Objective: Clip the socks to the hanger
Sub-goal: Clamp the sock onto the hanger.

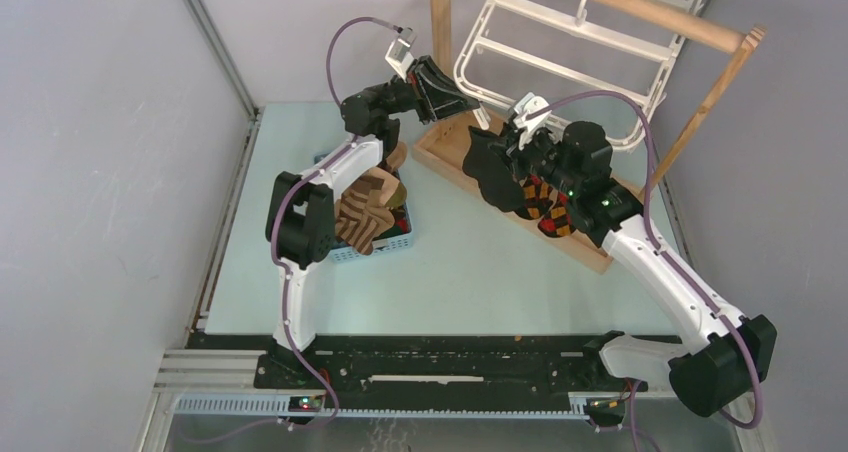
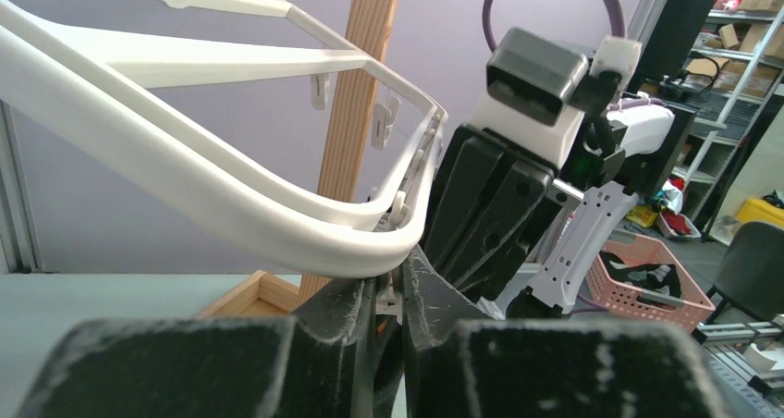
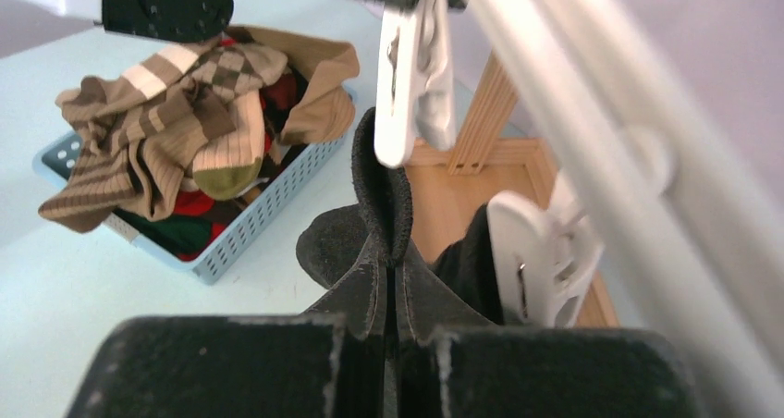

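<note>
Left of the hanger (image 2: pixel 185 182), the small blue basket (image 3: pixel 242 236) sits on the table (image 1: pixel 480 282). It's stuffed with brown striped socks (image 3: pixel 157 150), and there's some red and green fabric poking out underneath.

Next over, the left gripper (image 2: pixel 392 288) is up at the hanger's lower left corner, tucked right under the curved white frame. Its fingers are squeezed nearly together on a little white clip (image 3: pixel 413 76) that hangs off that corner. In the right wrist view the clip points straight down out of the black fingers.

Just right of that corner, the right gripper (image 3: pixel 390 265) is clamped fully closed on the black edge of an argyle sock (image 1: pixel 492 167). The folded edge sticks up out of the fingertips and reaches the clip's lower end. Whether it's actually inside the clip's mouth is hard to tell.

The rest of the sock droops below the hanger, over the base of the wooden stand (image 1: pixel 640 14). Its red, orange and yellow diamonds show under the right wrist in the top view. A second clip (image 3: pixel 541 252) on the hanger sits just right of the sock. The hanger itself hangs tilted from the stand's round rail.
</note>
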